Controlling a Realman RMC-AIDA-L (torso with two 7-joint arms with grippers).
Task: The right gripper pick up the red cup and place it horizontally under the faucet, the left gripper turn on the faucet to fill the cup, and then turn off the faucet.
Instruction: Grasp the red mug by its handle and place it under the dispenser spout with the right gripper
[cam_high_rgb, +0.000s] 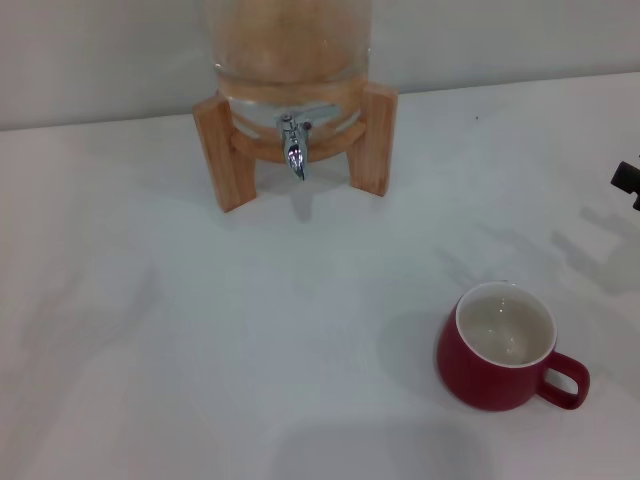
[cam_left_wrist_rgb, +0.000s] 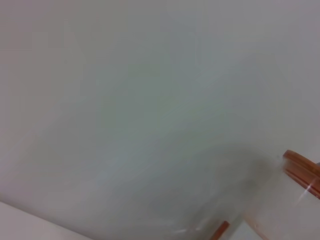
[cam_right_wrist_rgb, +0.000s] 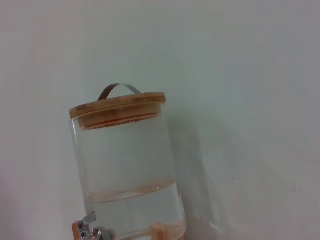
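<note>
Rounded dark-red ceramic cup (cam_high_rgb: 497, 346) stood upright on white table (cam_high_rgb: 200, 350), well apart from chrome faucet (cam_high_rgb: 295, 148) | black right gripper (cam_high_rgb: 627, 182) at table's right edge, grip state unclear | left gripper unseen

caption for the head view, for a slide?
Red cup upright on the table, apart from the faucet; right gripper at the right edge, nothing grasped yet.

A plain white table (cam_high_rgb: 200, 330) fills the scene, its far edge meeting a bare, pale grey wall (cam_high_rgb: 100, 60). Soft, even light leaves faint grey shadows on the table.
</note>
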